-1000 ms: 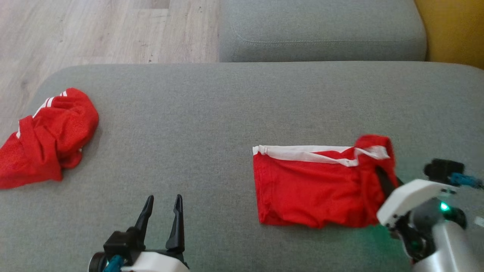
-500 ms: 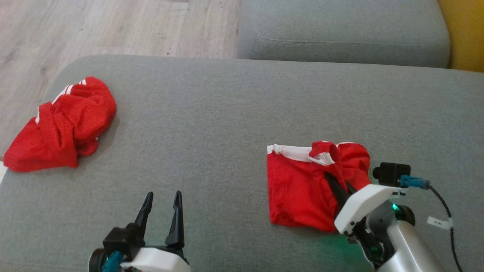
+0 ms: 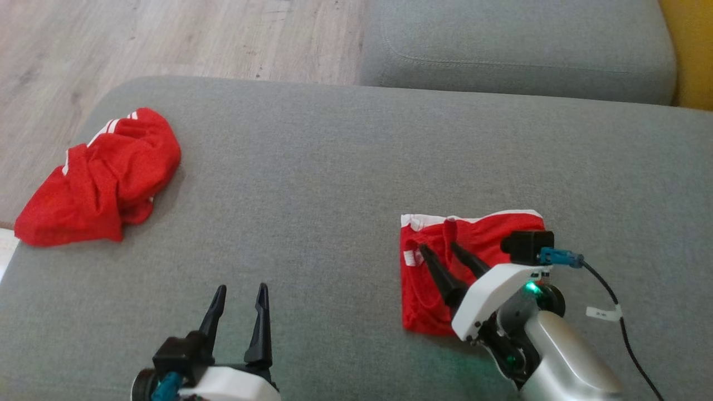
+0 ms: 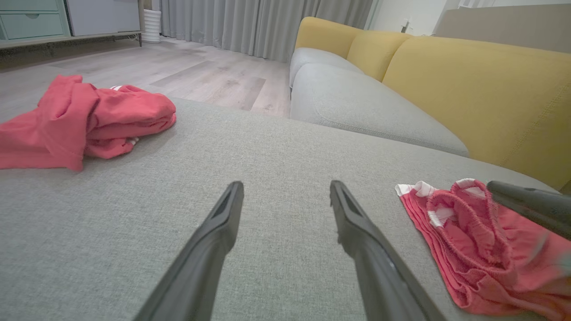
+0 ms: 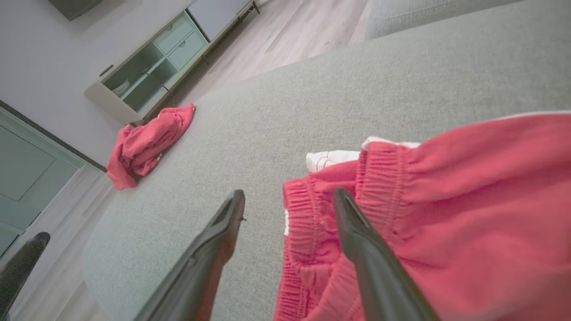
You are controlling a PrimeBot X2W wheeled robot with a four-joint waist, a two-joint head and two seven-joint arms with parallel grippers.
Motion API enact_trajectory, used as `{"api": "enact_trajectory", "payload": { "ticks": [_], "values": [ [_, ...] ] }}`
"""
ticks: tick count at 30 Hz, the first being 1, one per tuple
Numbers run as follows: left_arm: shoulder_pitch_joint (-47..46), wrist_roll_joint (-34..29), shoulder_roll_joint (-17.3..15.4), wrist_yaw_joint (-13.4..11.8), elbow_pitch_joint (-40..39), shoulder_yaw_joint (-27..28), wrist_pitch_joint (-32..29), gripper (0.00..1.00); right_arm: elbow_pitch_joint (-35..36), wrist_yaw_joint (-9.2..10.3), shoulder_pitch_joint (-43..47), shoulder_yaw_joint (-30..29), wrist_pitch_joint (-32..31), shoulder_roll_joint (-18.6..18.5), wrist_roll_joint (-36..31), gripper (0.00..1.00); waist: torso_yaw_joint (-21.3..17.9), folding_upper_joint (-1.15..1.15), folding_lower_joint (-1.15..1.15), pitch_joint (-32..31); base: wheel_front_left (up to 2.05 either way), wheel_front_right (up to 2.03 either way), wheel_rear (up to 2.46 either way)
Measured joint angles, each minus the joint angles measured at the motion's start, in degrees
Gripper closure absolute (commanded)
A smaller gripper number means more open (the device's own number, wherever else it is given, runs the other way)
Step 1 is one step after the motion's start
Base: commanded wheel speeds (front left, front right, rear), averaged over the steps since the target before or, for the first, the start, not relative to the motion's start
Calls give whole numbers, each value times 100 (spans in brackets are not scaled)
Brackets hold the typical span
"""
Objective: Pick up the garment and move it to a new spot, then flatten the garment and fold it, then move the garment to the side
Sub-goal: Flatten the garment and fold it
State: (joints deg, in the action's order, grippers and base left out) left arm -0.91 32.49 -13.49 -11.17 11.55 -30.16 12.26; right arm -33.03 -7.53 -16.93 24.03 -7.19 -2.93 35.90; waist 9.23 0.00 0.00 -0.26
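The garment (image 3: 106, 178) is a crumpled red heap with white stripes at the far left edge of the grey cushion (image 3: 334, 167); its letters are hidden. It also appears as the garment (image 4: 89, 120) and, far off, the garment (image 5: 147, 142). Folded red shorts (image 3: 473, 234) with a white band and elastic waist lie at the right. My right gripper (image 3: 438, 248) is open just over their left part, with one finger above the shorts (image 5: 468, 200) in the right wrist view. My left gripper (image 3: 242, 289) stands open over bare cushion near the front, holding nothing.
A second grey sofa seat (image 3: 518, 50) lies behind the cushion, with a yellow backrest (image 4: 482, 89) to its right. Wooden floor (image 3: 139, 44) drops away past the cushion's rounded left edge. A cabinet (image 5: 147, 76) stands across the room.
My right gripper swept left, carrying the shorts' right edge over onto the rest, then opened and let go. The head camera shifted. The left arm and the garment stayed put.
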Motion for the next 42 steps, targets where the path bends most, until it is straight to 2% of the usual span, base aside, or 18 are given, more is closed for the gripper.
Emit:
{"api": "enact_trajectory", "payload": {
  "ticks": [3, 9, 17, 20, 22, 29, 42],
  "values": [
    [0, 38, -1, -2, 1, 3, 1, 0, 10, 0, -39, 19, 190, -1, -40, 0, -62, 0, 0, -8, 0, 0, 0],
    [-7, 38, -8, -21, -4, 7, 35, 0, 57, 0, -115, -249, 630, -1, -534, 0, -164, 0, 0, -42, 0, 0, 0],
    [-111, 38, -31, -80, -57, 57, 49, 0, 489, 0, -16, -1379, 1179, 0, -1760, 0, -347, 0, 0, -208, 0, 0, 0],
    [-93, 62, -52, -114, -57, 87, 54, 0, 811, 0, 459, -1908, 1333, 0, -2324, 0, -437, 0, 0, -328, 0, 0, 0],
    [-24, 84, -75, -167, -62, 155, 93, 0, 956, 0, 795, -2050, 1384, 3, -2490, 0, -492, 0, 0, -377, 0, 0, 0],
    [537, 143, -234, -303, -127, 357, 120, 0, 1313, 0, 1628, -2293, 1516, 16, -2622, 0, -662, 0, -1, -521, 0, 0, 0],
    [984, 233, -388, -404, -278, 428, 144, 0, 1503, 0, 2132, -2174, 1634, 31, -2574, 0, -742, 0, -1, -701, 0, 0, 0]
  ]
}}
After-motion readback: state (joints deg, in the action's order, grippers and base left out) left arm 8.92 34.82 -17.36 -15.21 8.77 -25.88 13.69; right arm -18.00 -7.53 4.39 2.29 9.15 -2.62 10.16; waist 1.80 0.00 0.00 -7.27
